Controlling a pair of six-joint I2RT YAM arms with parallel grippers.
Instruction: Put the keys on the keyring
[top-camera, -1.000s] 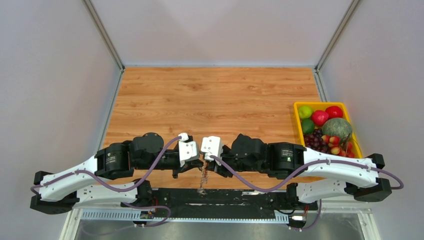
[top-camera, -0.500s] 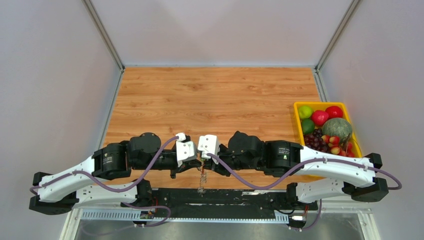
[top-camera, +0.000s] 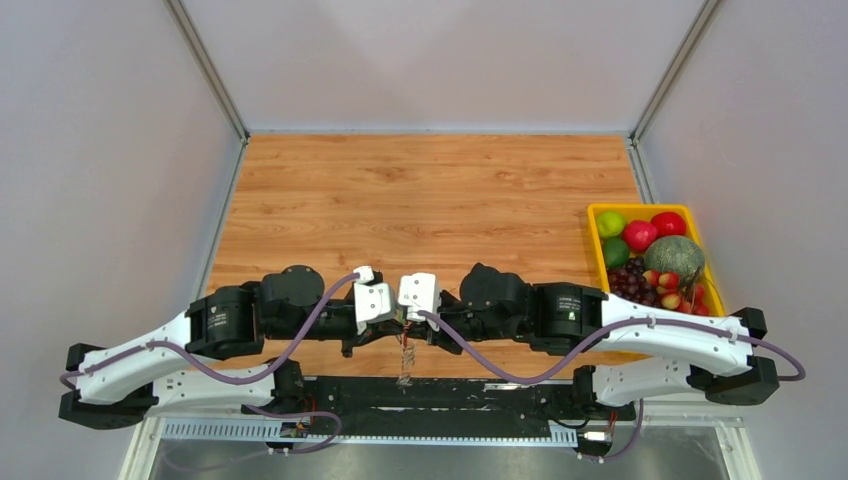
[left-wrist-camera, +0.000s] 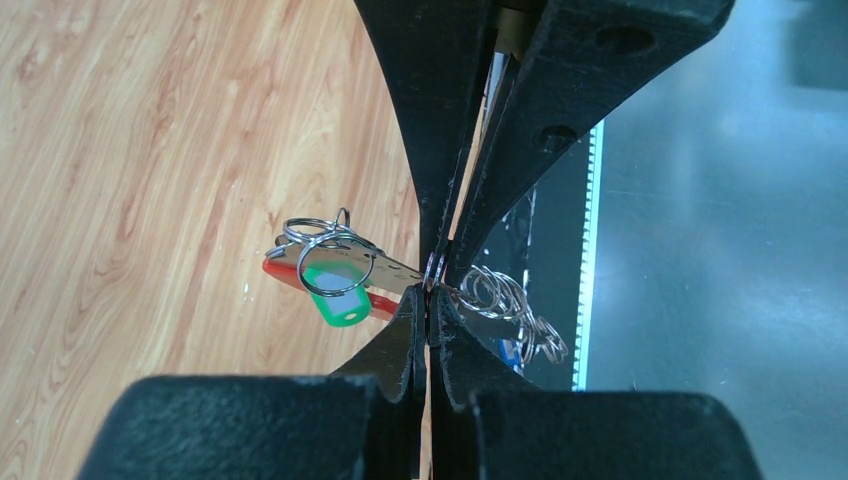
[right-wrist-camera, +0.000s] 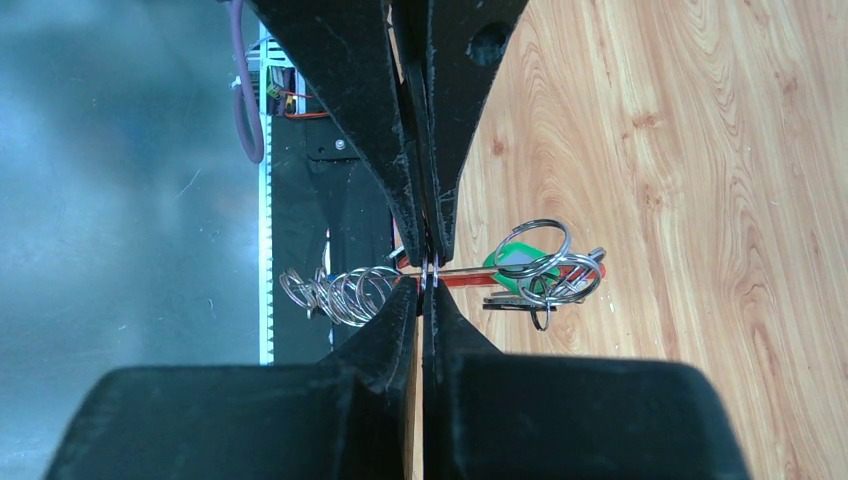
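Though unclear, keyring (left-wrist-camera: 335, 295) between end effectors (left-wrist-camera: 428, 290) (right-wrist-camera: 428, 282)

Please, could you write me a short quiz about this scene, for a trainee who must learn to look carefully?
1. True or false: the left claw stands open.
2. The tag on the keyring is: A blue, B green, C white.
3. Fill in: the tray holding fruit is ____ in colour.

Key: 1 false, it is shut on the keyring; 2 B; 3 yellow.
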